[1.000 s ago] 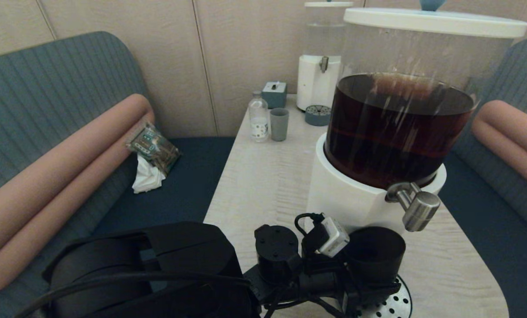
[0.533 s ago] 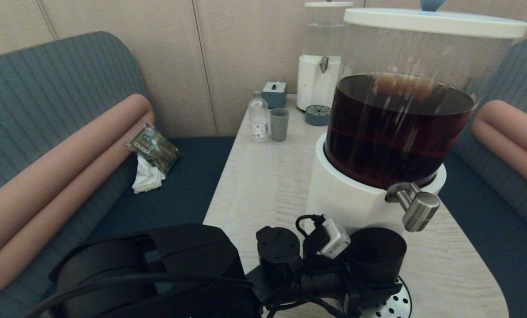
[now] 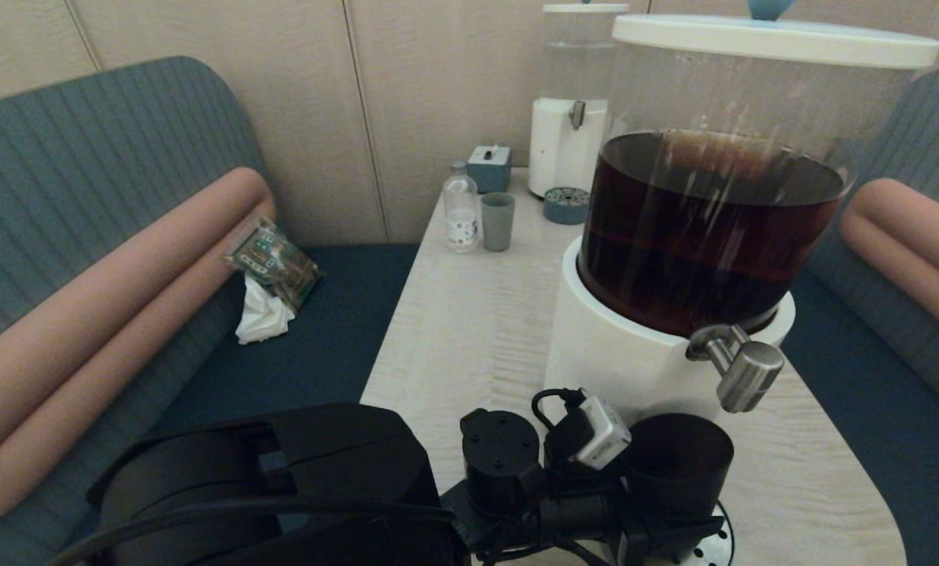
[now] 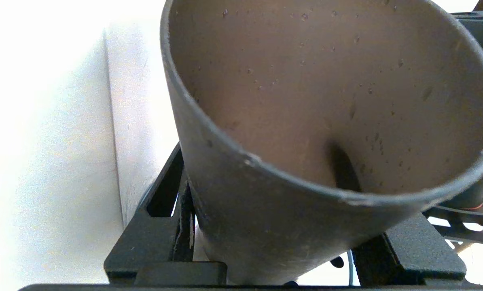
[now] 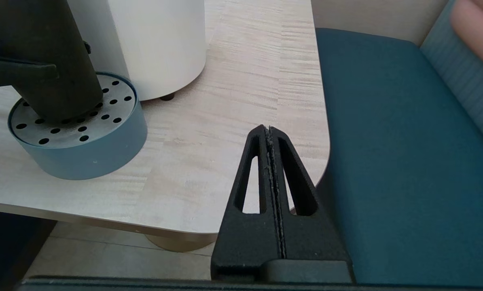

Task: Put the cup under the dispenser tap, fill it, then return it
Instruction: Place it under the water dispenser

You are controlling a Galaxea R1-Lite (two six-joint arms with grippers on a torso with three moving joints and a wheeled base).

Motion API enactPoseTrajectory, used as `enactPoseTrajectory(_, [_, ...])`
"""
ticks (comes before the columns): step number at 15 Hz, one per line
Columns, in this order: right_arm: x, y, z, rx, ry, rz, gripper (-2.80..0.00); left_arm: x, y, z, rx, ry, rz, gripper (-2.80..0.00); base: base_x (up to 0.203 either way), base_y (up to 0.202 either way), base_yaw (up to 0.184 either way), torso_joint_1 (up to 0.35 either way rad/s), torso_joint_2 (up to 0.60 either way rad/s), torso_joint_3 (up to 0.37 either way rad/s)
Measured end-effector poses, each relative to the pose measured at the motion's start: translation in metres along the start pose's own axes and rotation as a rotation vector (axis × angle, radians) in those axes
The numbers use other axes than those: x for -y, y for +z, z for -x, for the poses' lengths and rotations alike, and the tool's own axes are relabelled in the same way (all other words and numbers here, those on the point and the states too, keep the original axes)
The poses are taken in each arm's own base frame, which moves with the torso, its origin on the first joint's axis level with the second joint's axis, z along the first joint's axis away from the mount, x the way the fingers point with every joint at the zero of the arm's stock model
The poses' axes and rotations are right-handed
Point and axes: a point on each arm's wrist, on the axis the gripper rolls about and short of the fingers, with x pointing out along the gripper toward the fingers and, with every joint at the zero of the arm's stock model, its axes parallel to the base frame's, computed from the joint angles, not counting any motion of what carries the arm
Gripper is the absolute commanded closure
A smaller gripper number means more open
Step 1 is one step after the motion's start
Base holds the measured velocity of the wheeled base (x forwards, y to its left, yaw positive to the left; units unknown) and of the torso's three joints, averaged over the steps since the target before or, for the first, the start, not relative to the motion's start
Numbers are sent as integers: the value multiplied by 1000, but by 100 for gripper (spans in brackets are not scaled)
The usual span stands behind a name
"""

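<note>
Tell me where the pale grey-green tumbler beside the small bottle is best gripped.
Grip the grey-green tumbler around its mid wall, coming from the near side: it stands upright and handleless, with the small bottle close on its left and the far side crowded.

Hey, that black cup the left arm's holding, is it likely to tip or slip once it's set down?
The cup looks rigid and, with only droplets inside, probably light. Its base narrows, so standing on the perforated drip tray it may tip if nudged. The left gripper clamps its smooth wall low down; slipping seems possible once filled.
</note>
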Motion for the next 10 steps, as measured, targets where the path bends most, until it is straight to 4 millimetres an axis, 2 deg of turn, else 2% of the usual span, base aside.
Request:
enactPoseTrajectory(5, [0,0,0,0,0,0,0,2,-1,-1,-3,-4,3,0,0,0,0,0,0,0])
enactPoseTrajectory(6, [0,0,0,0,0,0,0,3,-1,0,-6,-4,4,-169,0,0,0,0,0,0])
enactPoseTrajectory(7, [0,0,0,0,-1,1,0,3,-2,0,-9,-6,6,-280,0,0,0,0,0,0])
enactPoseTrajectory(10, [0,0,0,0,0,0,0,4,-5,-1,-18,-6,18,-280,0,0,0,0,0,0])
